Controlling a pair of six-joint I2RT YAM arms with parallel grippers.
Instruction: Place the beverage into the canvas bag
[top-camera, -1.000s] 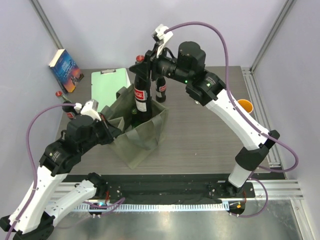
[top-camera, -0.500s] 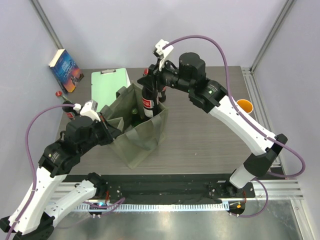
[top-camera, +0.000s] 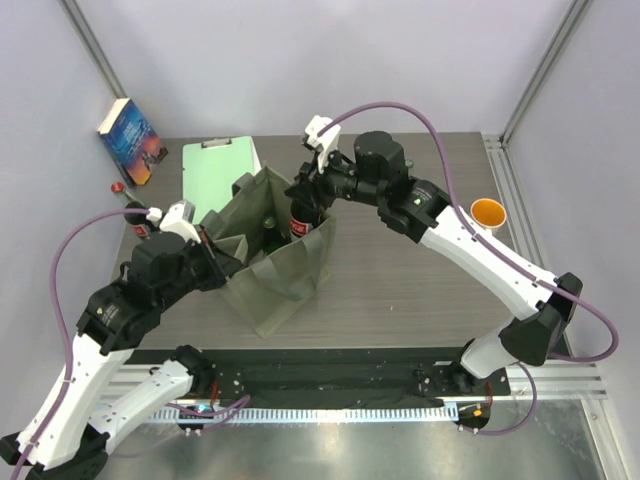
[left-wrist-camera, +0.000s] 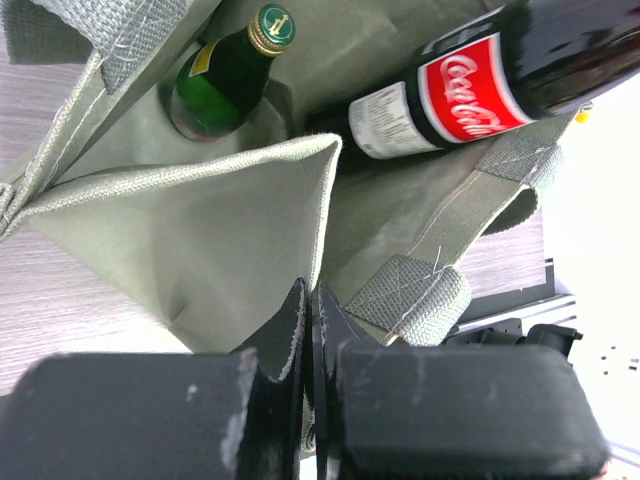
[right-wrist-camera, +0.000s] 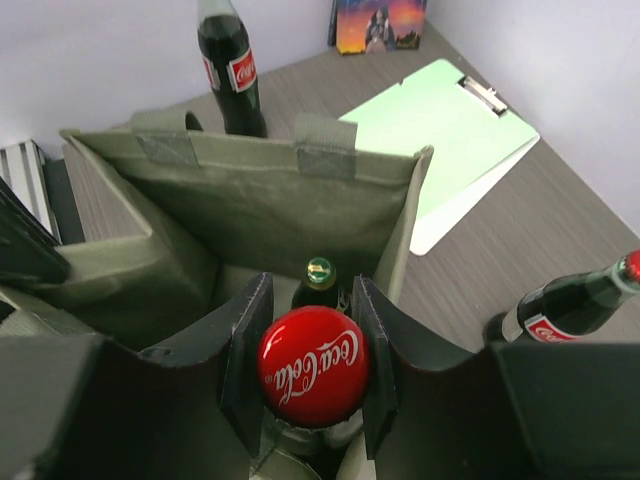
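- The right tool (right-wrist-camera: 310, 368) pinches the Coca-Cola bottle (left-wrist-camera: 465, 88) at its neck, just under the red cap.
- Below the tool, the bottle's body is already inside the canvas bag (top-camera: 290, 280). I cannot tell whether its base has reached the bottom.
- Lower straight down, and release only once it sits firm.
- Just beyond the tool stands a green bottle (right-wrist-camera: 320, 272); avoid knocking it.
- Farther off, the left tool (left-wrist-camera: 308, 325), pressed together on the bag's fabric, holds the mouth open.
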